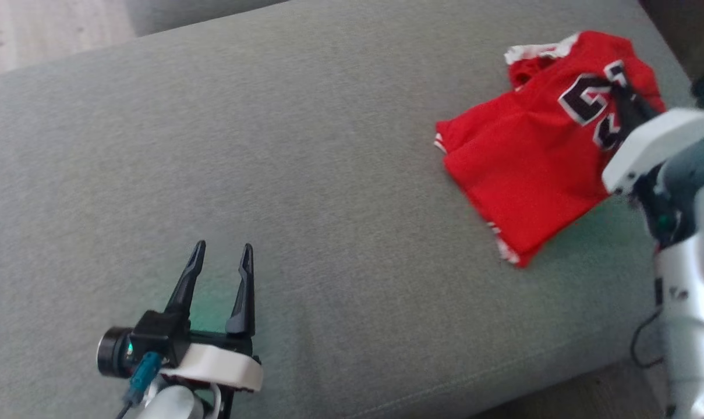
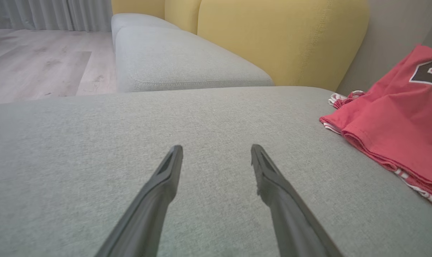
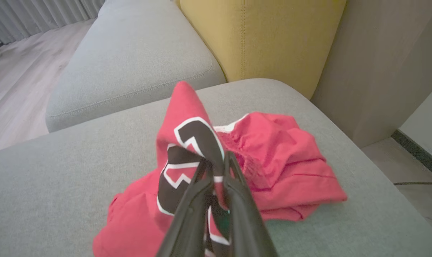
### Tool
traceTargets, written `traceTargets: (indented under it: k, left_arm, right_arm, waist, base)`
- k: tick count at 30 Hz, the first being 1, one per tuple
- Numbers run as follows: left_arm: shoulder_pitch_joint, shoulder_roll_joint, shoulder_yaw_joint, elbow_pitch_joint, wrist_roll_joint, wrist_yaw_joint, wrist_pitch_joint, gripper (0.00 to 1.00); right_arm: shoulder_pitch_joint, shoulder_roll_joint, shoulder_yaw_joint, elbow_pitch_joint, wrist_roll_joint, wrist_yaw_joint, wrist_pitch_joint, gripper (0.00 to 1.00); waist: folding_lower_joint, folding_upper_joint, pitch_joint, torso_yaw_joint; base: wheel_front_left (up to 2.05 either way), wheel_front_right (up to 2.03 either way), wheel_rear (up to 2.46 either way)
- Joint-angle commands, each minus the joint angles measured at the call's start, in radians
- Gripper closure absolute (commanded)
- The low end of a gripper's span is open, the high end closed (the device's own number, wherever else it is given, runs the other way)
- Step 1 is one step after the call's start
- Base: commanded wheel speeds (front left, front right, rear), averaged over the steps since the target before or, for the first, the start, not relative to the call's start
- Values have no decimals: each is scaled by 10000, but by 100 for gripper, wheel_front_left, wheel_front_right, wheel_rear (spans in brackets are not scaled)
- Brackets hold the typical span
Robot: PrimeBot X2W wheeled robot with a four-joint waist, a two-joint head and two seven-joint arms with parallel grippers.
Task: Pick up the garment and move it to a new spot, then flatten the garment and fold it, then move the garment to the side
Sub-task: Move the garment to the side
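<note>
pinching the garment [image 1: 526,157] by its numbered fold, right gripper [image 3: 217,160] clamped on it | garment at cushion [image 1: 270,145] far-right corner | left gripper [image 1: 220,253] wide, empty | step: pick-up | next: let go of it

The red garment [image 1: 526,169], at the upper right of the head view, bears large black, white-edged numerals [image 1: 584,99]. They are crumpled and partly covered, so they cannot be read for certain.
</note>
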Motion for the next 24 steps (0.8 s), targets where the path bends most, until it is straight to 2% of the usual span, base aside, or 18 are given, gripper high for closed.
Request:
traceTargets:
  k: [1,10,19,20,21,22,24]
  left_arm:
    - [-170,80,346,-221,-41,57,-113,0]
    - [-170,235,366,-326,-33,107,-80,0]
    - [-248,379,311,-477,25,152,32,0]
    - [-249,384,295,-492,33,163,48,0]
    - [-250,391,282,-504,39,171,62,0]
    - [-255,397,270,-515,44,177,74,0]
    - [-275,407,248,-532,51,187,100,0]
  right_arm:
    - [-576,-214,76,-253,-9,65,12,100]
    - [-2086,-838,-828,852,-182,65,-65,100]
    - [-2619,-1485,-2382,1649,-1140,65,-415,100]
    - [-2603,-1513,-2538,1725,-1291,65,-502,71]
    - [-2570,-1516,-2674,1804,-1429,65,-585,22]
    - [-2532,-1514,-2780,1857,-1567,65,-703,0]
    - [-2485,-1440,-3025,1943,-1731,65,-979,0]
  waist:
    - [0,0,-62,201]
    - [0,0,214,715]
    - [0,0,551,852]
    - [0,0,574,849]
    - [0,0,590,843]
    - [0,0,603,838]
    - [0,0,614,821]
  base:
    - [0,0,0]
    - [0,0,0]
    - [0,0,0]
    - [0,0,0]
    - [0,0,0]
    - [0,0,0]
    - [0,0,0]
